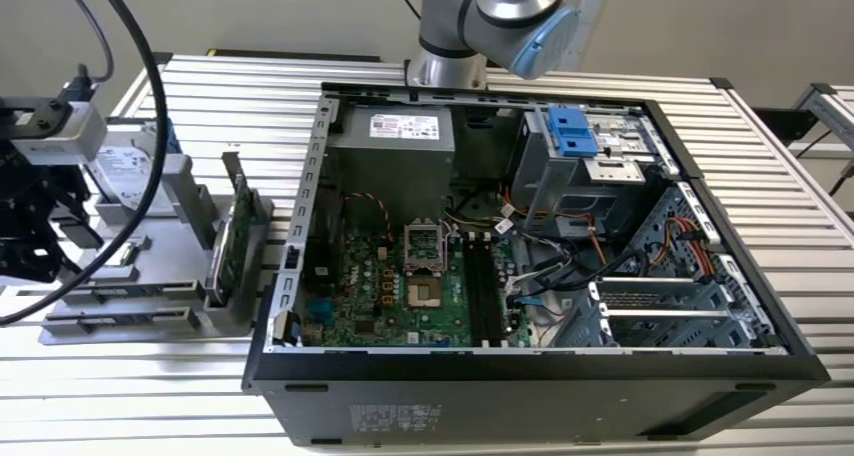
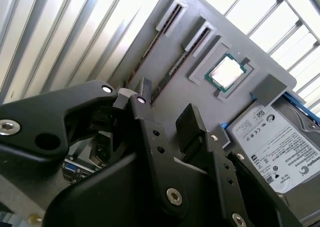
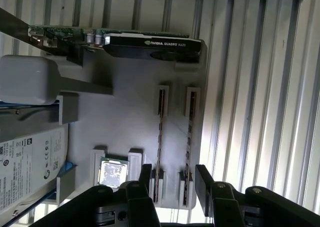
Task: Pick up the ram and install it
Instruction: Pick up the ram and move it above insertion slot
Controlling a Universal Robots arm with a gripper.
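Two sticks: the ram (image 3: 160,132) and a second stick (image 3: 189,132), slim and dark, stand on edge in neighbouring slots of the grey holder (image 3: 125,112), under the gap between the fingers.
Gripper: the gripper (image 3: 173,169) hovers above them, fingers apart, holding nothing.
Arm: the arm (image 1: 501,21) rises behind the open computer case (image 1: 534,226), wrist out over the holder.
Beside one finger: a processor chip (image 3: 112,172), then a hard drive (image 3: 30,157).
Beyond the fingertips: a green card (image 3: 145,42) on edge at the holder's far end.
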